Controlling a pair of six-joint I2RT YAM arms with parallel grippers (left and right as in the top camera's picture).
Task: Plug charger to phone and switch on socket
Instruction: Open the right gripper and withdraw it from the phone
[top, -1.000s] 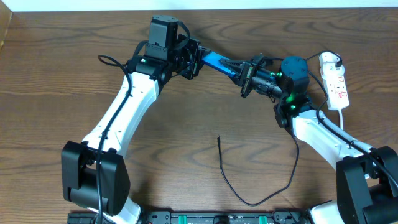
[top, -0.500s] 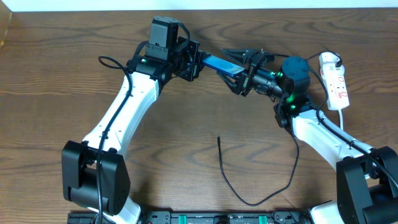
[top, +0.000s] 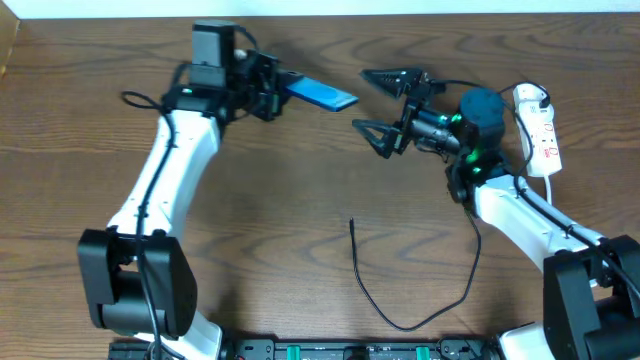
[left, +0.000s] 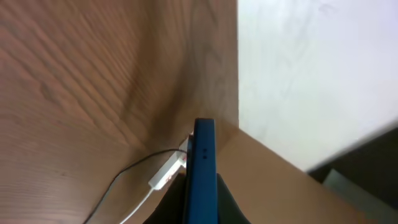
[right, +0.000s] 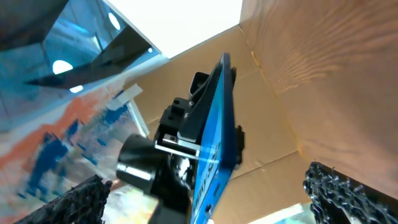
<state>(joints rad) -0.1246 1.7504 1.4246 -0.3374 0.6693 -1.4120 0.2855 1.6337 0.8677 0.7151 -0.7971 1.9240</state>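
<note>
The phone (top: 322, 95), blue-screened, hangs above the table's far side with my left gripper (top: 272, 88) shut on its left end. In the left wrist view the phone (left: 203, 167) shows edge-on between the dark fingers (left: 227, 202). My right gripper (top: 385, 105) stands wide open just right of the phone and apart from it. From the right wrist, the phone (right: 214, 134) is ahead between the spread fingertips (right: 84, 199). The charger's black cable (top: 362, 280) lies on the table, tip free. The white socket (top: 543, 135) lies at the far right.
The right arm's base and thick cables stand at the lower right near the socket. The socket (left: 166, 176) with its white cord also shows from the left wrist. A white wall runs along the table's far edge.
My right gripper let go of the phone and opened wide. The left arm carried the phone away to the left, leaving a gap between the phone and the right fingers.
</note>
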